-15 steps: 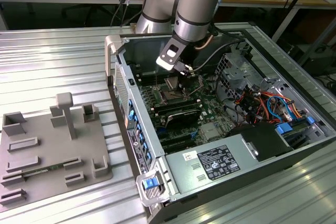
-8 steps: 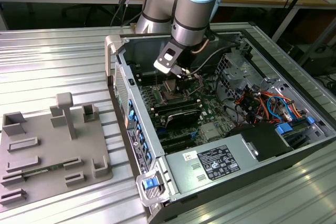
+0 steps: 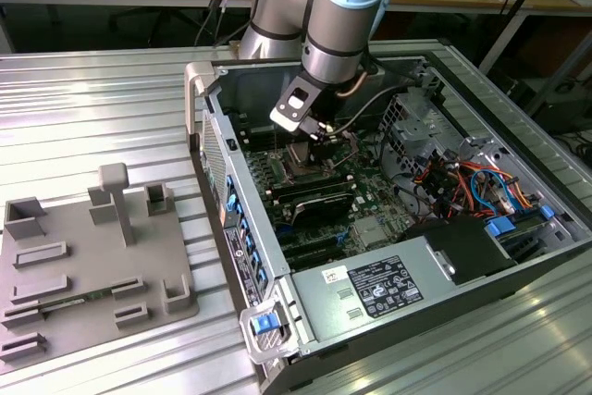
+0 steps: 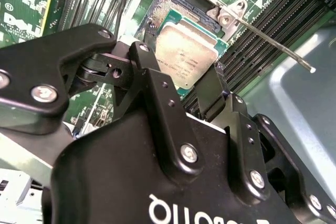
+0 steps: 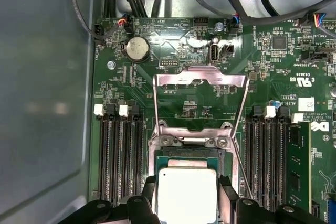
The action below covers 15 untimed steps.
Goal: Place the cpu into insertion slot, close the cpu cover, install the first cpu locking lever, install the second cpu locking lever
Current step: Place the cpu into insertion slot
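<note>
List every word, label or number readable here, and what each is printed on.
Nothing can be quoted with confidence.
cpu: faint print on its metal top, too small to read.
gripper: white lettering on its body, cut off at the picture edge.
green circuit board: white markings, too small.
power supply label: print too small.

One cpu (image 5: 187, 195), one insertion slot (image 4: 176, 4), one cpu cover (image 5: 199, 73) with a single window. One round coin battery (image 5: 137, 49). Two banks of memory slots (image 5: 119, 156), apparently four slots each; one green memory module (image 5: 297, 166).
</note>
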Available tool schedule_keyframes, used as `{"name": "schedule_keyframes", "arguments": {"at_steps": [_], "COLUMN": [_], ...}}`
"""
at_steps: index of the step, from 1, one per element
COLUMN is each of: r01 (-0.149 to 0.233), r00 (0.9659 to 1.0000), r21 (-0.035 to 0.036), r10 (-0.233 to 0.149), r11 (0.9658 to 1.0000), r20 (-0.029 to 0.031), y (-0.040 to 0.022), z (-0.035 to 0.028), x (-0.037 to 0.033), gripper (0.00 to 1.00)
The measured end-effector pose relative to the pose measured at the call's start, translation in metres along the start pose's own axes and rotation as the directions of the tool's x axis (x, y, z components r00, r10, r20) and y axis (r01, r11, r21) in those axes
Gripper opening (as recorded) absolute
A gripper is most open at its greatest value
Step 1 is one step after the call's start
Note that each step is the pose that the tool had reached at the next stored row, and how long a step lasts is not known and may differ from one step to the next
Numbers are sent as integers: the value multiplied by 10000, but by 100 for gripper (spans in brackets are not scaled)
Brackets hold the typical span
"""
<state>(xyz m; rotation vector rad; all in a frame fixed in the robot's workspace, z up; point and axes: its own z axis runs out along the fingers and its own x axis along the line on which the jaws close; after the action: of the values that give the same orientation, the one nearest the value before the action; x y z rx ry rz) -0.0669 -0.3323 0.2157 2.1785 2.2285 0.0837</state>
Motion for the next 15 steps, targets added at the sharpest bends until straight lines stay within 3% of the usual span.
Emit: {"name": "schedule_keyframes", "arguments": {"at_steps": [2, 4, 6, 15], "r01": [-1, 5, 9, 6], "r00": [10000, 9999, 9999, 9999], "r21": [-1, 1, 2, 5], "r10": [1, -5, -9, -6], "r11": [10000, 10000, 10000, 10000], "r20": [14, 111, 146, 152], "y": [0, 0, 0, -7], "z": [10, 18, 27, 106], "x": [-3, -4, -4, -7], "gripper": [55, 55, 55, 55]}}
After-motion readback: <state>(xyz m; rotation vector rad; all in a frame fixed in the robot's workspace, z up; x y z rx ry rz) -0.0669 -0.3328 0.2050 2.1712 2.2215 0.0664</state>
